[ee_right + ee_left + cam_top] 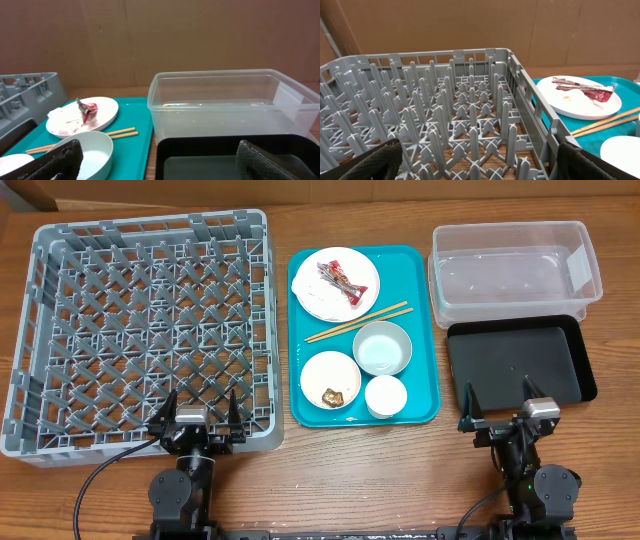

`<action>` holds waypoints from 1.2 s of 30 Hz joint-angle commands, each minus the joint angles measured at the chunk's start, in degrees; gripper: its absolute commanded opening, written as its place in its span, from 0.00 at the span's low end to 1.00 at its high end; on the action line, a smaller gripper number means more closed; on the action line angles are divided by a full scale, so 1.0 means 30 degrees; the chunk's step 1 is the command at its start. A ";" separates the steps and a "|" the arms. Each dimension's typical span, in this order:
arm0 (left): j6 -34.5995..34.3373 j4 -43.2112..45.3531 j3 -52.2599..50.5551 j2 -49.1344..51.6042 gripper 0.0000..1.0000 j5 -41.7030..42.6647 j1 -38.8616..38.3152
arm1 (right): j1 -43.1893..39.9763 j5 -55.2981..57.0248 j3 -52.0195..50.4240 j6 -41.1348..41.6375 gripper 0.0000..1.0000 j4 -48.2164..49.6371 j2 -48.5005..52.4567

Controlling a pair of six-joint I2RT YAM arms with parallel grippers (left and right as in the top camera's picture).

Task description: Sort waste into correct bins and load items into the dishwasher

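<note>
Both claws at the bottom of the frame, spread wide and holding nothing.
The left gripper (200, 412) sits at the near wall of the grey dish rack (150, 222) that fills the left. The right gripper (500, 408) sits before the black tray (520, 360), with the clear tub (515, 265) beyond. Between them, a teal tray (415, 280) carries a cup (385, 396), a bowl with a brown scrap (334, 394), chopsticks (357, 322), then a plate (318, 302) bearing the snack wrapper (342, 280). All rest on a wooden table (300, 480), with a cardboard wall (150, 35) behind.

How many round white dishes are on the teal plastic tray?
4: a large plate at the far end, a bowl mid-right, a dish holding a brown scrap near-left, a small cup near-right. None hidden.
</note>
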 commanded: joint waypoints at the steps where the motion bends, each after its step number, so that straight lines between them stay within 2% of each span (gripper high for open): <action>1: 0.0430 0.0058 -0.0080 -0.0182 1.00 -0.0153 0.0102 | 0.0036 0.0699 -0.0197 -0.0087 1.00 -0.0109 -0.0226; 17: 0.0430 0.0051 -0.0080 -0.0182 1.00 -0.0153 0.0102 | 0.0036 0.0510 -0.0197 -0.0080 1.00 -0.0051 -0.0226; 29: 0.0423 0.0058 -0.0080 -0.0182 1.00 -0.0153 0.0102 | 0.0036 -0.3213 -0.0168 -0.0073 1.00 0.2448 -0.0226; 36: 0.0430 0.0058 -0.0080 -0.0182 1.00 -0.0153 0.0102 | 0.0036 -0.4218 0.0918 0.0787 1.00 0.2426 -0.0219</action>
